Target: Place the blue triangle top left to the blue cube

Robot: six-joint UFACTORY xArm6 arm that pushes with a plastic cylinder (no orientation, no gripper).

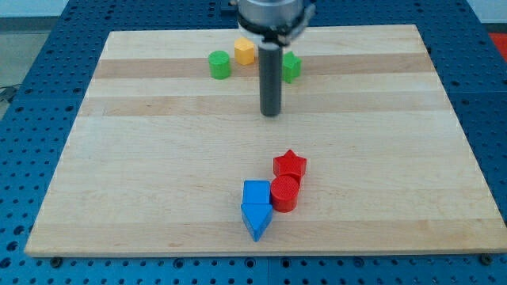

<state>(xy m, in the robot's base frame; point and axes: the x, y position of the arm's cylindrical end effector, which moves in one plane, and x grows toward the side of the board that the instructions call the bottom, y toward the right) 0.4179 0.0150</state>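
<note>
The blue triangle (256,220) lies near the view's bottom middle of the wooden board, touching the lower edge of the blue cube (257,192). A red cylinder (284,193) touches the cube's right side, and a red star (290,165) sits just above the cylinder. My tip (272,113) rests on the board well above this cluster, toward the view's top, apart from all blocks.
A green cylinder (219,64), a yellow hexagonal block (244,51) and a green block (291,66), partly hidden behind the rod, stand near the top middle. The board's edge (261,255) borders a blue perforated table.
</note>
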